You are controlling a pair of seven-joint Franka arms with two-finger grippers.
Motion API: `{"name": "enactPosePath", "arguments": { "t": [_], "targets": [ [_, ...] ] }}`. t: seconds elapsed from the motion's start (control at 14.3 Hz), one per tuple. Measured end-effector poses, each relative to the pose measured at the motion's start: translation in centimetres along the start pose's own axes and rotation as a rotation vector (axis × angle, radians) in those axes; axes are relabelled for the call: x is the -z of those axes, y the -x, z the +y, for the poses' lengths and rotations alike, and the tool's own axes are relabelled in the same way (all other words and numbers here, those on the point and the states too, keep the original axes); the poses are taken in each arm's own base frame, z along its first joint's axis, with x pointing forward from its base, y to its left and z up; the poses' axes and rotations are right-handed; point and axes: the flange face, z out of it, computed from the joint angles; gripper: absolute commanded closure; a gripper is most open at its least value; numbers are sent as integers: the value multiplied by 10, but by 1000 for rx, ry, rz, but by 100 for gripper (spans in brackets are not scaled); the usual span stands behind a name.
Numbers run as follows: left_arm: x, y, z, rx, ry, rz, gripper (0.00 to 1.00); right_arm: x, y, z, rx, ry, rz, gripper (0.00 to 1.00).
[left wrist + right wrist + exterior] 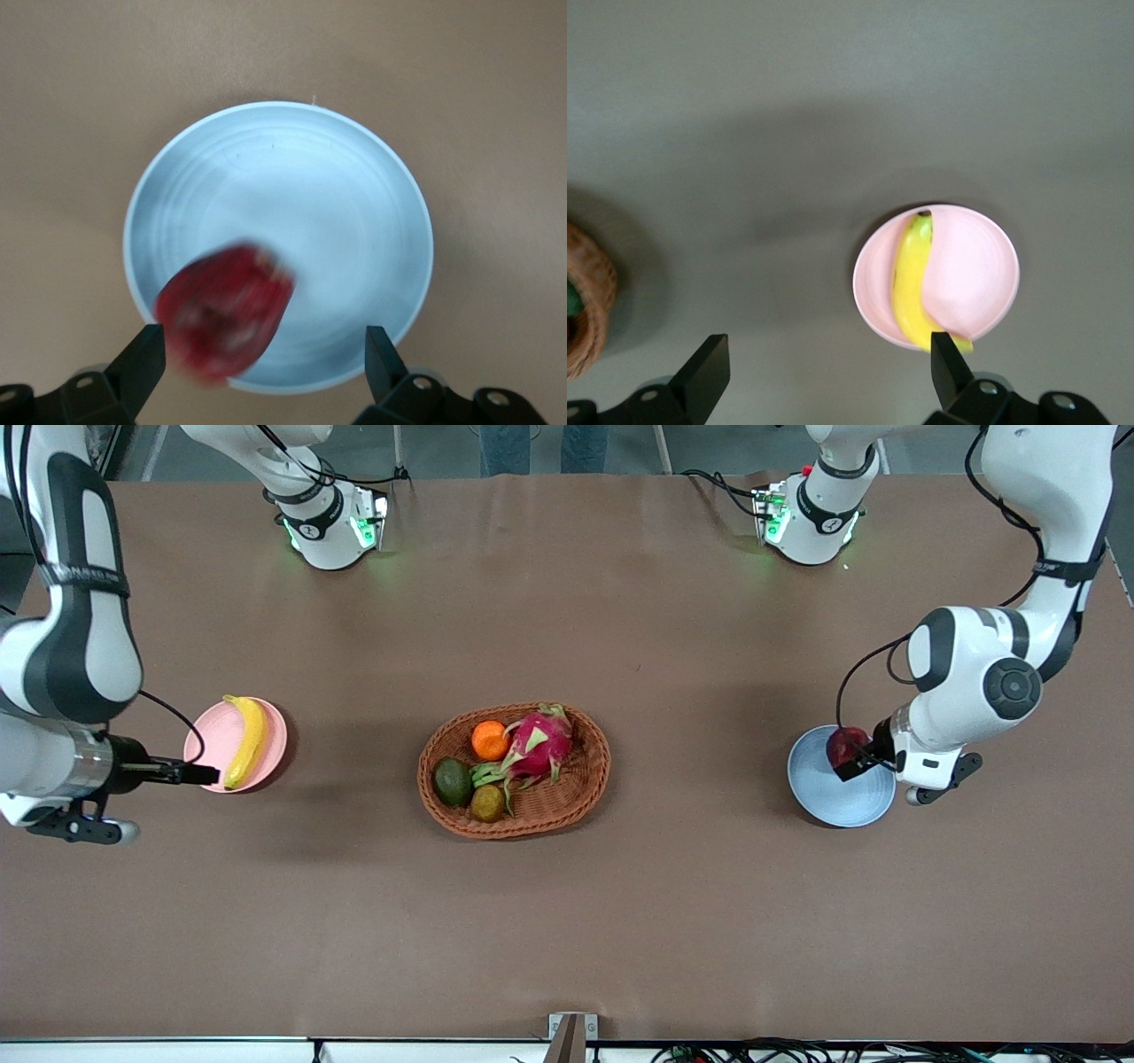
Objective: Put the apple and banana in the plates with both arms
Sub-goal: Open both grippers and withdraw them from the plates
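Nearest the front camera, out of everything on the brown counter [567, 921], is the wicker basket [580, 797] in the middle. It holds a dark green fruit [453, 781], a small yellow-green one [488, 803], an orange [489, 740] and a pink dragon fruit [538, 746].

A bit farther back, toward the left arm's end, sits the pale blue plate [837, 802]. The left claw [858, 760] hangs over it with its fingers spread wide. The front view partly hides the apple [843, 744] against the claw, so you can't tell there if it's touching. The left wrist view clears that up: the apple [227, 312] is a blurry dark-red blob over the rim of the blue plate [354, 204], loose between the two fingers [383, 359], which aren't pinching it.

Toward the right arm's end is the pale pink plate [270, 731] with the banana [246, 740] lying on it, bright yellow and curved, reaching almost rim to rim. The right claw [202, 774] is high above the table. From the front its fingers look like one black bar, but the right wrist view shows them spread apart and holding nothing, with the banana [912, 288] on the pink plate [979, 266] below, one end poking past the rim.
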Motion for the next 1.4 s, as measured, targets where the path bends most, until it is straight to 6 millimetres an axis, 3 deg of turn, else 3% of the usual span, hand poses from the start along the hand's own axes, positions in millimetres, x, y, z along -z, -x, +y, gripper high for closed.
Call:
{"name": "enactPosePath", "arguments": {
  "t": [0.14,0.35,0.56,0.7,1.12,1.4],
  "targets": [
    [43,-5,2,-119,-28,-34,1,38,15,-4,-2,9,-11,0],
    [123,-17,2,-245,-29,-22,1,74,27,-2,-5,10,-5,0],
    [203,-20,-8,-320,-11,55,1,87,28,-1,-7,8,22,0],
    [242,-11,-15,-379,-17,66,1,88,27,-1,-7,9,26,0],
    [325,12,-22,-458,3,116,0,97,28,1,-10,8,42,0],
    [352,21,-19,-468,15,162,0,110,38,-1,-6,7,42,0]
  ]
}}
